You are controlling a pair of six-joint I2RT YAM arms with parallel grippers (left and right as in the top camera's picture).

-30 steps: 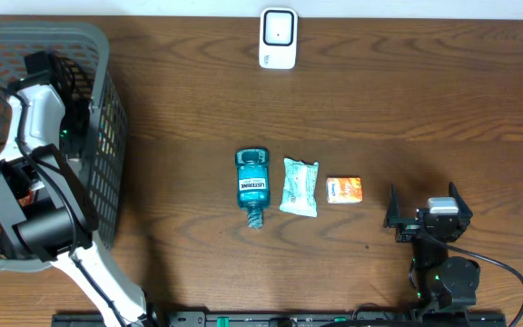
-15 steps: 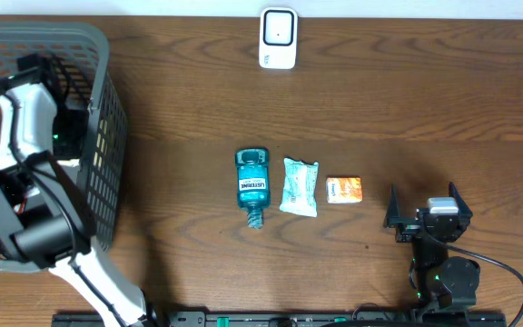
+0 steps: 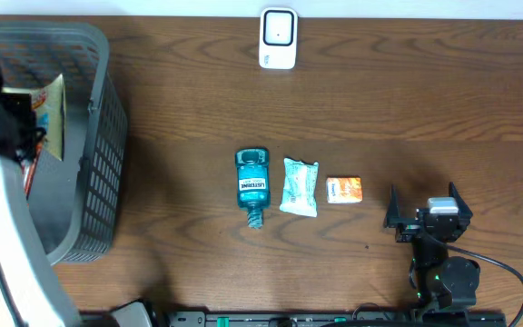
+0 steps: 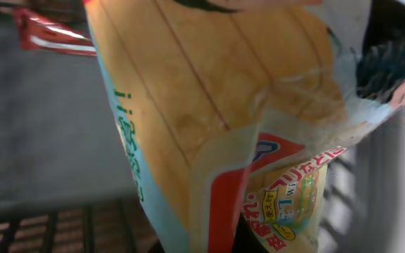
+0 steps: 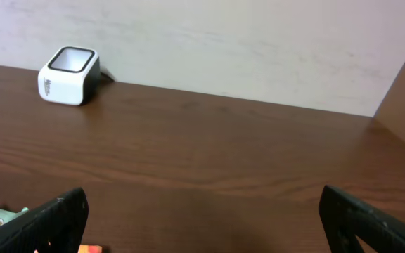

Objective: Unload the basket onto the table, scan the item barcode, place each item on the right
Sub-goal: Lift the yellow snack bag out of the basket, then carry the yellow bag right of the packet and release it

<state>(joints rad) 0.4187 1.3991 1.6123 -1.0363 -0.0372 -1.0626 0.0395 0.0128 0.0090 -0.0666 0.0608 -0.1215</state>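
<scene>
Whereas my left tool [image 3: 24, 123] is clamped on an orange-and-blue plastic snack packet [image 4: 209, 105] above the grey mesh basket [image 3: 98, 136], my right tool [image 3: 423, 207] stands apart.

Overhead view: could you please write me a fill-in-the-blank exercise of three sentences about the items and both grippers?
1. The left gripper is shut on a yellow snack bag above the grey plastic mesh ___.
2. The pale green wrapped packet lies ___ the teal mouthwash bottle and the small orange box.
3. The right gripper rests with its jaws ___.
Missing words: basket; between; open.
</scene>
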